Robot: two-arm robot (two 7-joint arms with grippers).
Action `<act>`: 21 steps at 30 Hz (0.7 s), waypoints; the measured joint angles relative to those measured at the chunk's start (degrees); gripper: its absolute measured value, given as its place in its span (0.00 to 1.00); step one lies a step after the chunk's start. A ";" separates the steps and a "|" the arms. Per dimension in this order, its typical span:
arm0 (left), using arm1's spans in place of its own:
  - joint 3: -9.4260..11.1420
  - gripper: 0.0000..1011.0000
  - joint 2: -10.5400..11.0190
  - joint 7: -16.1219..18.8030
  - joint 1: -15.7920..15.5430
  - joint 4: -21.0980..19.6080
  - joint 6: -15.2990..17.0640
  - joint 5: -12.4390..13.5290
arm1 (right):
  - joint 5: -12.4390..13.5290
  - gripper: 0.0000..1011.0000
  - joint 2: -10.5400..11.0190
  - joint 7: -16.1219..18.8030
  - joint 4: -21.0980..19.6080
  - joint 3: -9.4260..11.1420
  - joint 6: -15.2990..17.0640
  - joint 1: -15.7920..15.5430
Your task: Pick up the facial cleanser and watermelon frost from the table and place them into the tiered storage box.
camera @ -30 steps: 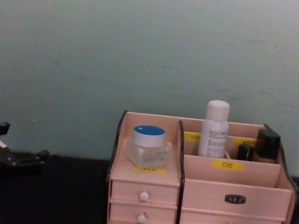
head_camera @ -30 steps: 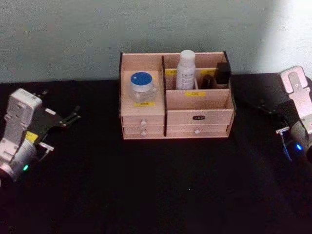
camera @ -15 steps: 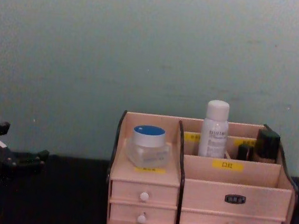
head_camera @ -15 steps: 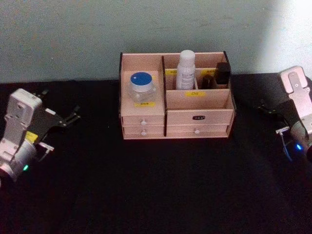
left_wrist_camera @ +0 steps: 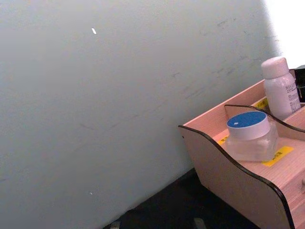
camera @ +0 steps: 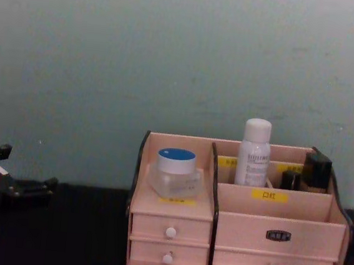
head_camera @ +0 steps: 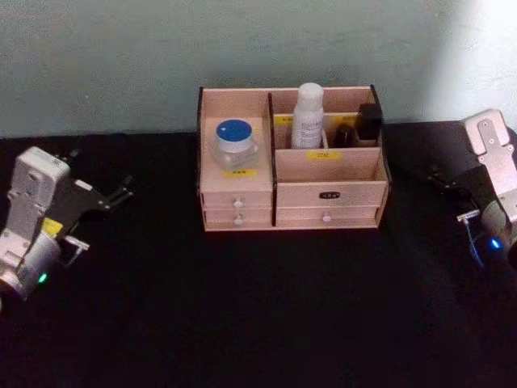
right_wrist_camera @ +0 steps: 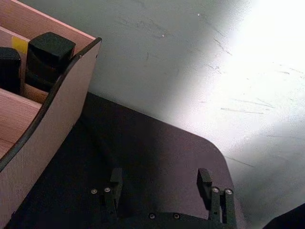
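The tiered storage box (head_camera: 327, 166) stands at the back middle of the black table. A clear jar with a blue lid (head_camera: 234, 141) rests on its left shelf, and a white bottle (head_camera: 308, 115) stands in its rear compartment. I cannot tell which of them is the facial cleanser and which the watermelon frost. Both also show in the chest view, the jar (camera: 174, 172) left of the bottle (camera: 254, 152). My left gripper (head_camera: 101, 174) hovers open and empty at the table's left, far from the box. My right gripper (right_wrist_camera: 159, 179) is open and empty to the right of the box wall (right_wrist_camera: 52, 119).
Two dark small containers (head_camera: 359, 125) stand in the box's rear right compartment. A pale wall runs behind the table. The black tabletop (head_camera: 266, 307) spreads wide in front of the box. The box's drawers (camera: 170, 233) are closed.
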 joint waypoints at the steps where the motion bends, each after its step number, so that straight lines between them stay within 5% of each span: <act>1: 0.00 0.99 0.00 0.00 0.00 0.00 0.00 0.00 | 0.00 0.99 0.00 0.00 0.00 0.00 0.00 0.00; 21: 0.00 0.99 0.00 0.00 0.00 0.00 0.00 0.00 | 0.00 0.99 0.00 0.00 0.00 0.00 0.00 0.00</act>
